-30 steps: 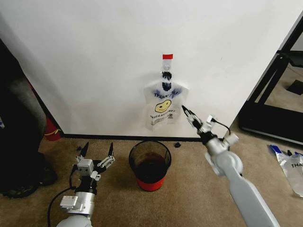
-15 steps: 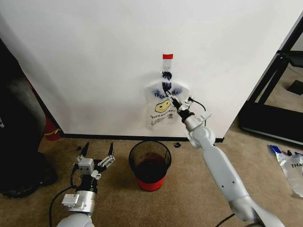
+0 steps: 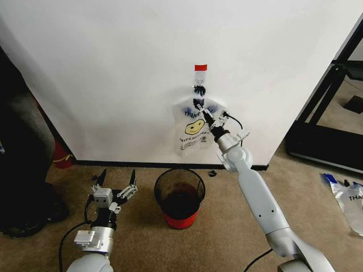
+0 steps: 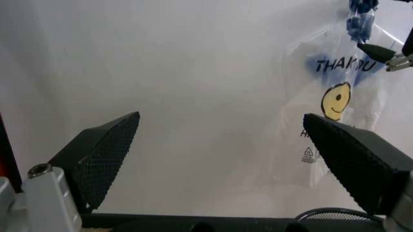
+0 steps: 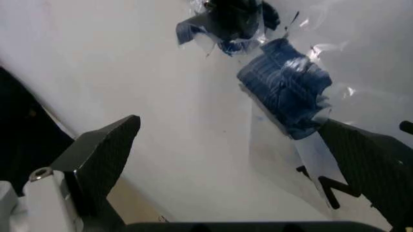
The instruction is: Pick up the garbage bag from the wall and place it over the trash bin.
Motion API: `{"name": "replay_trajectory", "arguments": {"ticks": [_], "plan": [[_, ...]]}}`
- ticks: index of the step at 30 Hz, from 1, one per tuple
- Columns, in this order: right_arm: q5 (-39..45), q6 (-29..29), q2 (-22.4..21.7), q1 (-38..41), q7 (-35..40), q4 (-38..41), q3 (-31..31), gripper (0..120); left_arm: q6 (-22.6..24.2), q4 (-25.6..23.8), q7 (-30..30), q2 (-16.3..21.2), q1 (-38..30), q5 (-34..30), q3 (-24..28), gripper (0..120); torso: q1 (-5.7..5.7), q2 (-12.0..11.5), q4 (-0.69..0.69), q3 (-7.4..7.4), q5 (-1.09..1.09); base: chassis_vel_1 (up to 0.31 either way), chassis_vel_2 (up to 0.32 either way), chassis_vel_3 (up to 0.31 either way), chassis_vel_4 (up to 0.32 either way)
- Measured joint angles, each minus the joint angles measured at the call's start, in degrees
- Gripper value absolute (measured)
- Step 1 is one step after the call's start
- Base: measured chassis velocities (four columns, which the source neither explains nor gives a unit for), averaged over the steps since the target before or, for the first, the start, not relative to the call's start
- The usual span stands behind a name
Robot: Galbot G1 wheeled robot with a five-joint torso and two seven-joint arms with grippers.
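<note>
The garbage bag (image 3: 193, 131), clear with a yellow smiley and blue print, hangs on the white wall (image 3: 113, 73) from a black hook (image 3: 199, 89) under a red tape strip (image 3: 201, 67). My right gripper (image 3: 203, 113) is raised against the bag's upper part, just below the hook. It is open, and the bunched blue handles (image 5: 284, 94) lie ahead of it between its two fingers (image 5: 96, 159). The trash bin (image 3: 180, 173), dark with a red base, stands on the carpet below the bag. To the bin's left, my left gripper (image 3: 116, 182) waits low and open, facing the wall.
A red fire extinguisher (image 3: 62, 156) stands by the baseboard at far left, beside a dark bulky shape (image 3: 22, 158). A black frame (image 3: 326, 107) rises at right. Another clear-and-blue bag (image 3: 349, 198) lies on the carpet there. A small black object (image 3: 212, 173) lies at the baseboard.
My right arm has reached up and left, bringing its gripper from beside the bag onto the bag's top by the handles. The left arm has stayed still.
</note>
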Motion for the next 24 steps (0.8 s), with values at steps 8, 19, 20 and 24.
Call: {"name": "replay_trajectory", "arguments": {"ticks": [8,19,20,24], "plan": [[0.25,0.04,0.34,-0.08,0.02,0.95,0.55,100,-0.13,-0.01,0.0,-0.03,0.44,-0.03,-0.01,99,0.0,0.0,0.0,0.0,0.0,0.0,0.0,0.0,0.0],[1.11,0.12,0.51,-0.64,0.12,1.55,2.4,98,-0.22,-0.37,0.15,-0.08,1.05,0.08,0.15,99,0.0,0.0,0.0,0.0,0.02,0.0,0.0,0.0,0.0],[1.11,0.13,0.51,-0.72,0.12,1.59,2.4,94,-0.25,-0.37,0.17,-0.08,1.05,0.11,0.16,99,0.0,0.0,0.0,0.0,0.01,0.0,0.0,0.0,0.0],[1.11,0.16,0.63,-0.92,0.19,1.83,2.73,85,-0.26,-0.37,0.22,-0.17,1.05,0.2,0.37,99,0.0,0.0,0.0,0.0,0.01,0.0,0.0,0.0,0.0]]}}
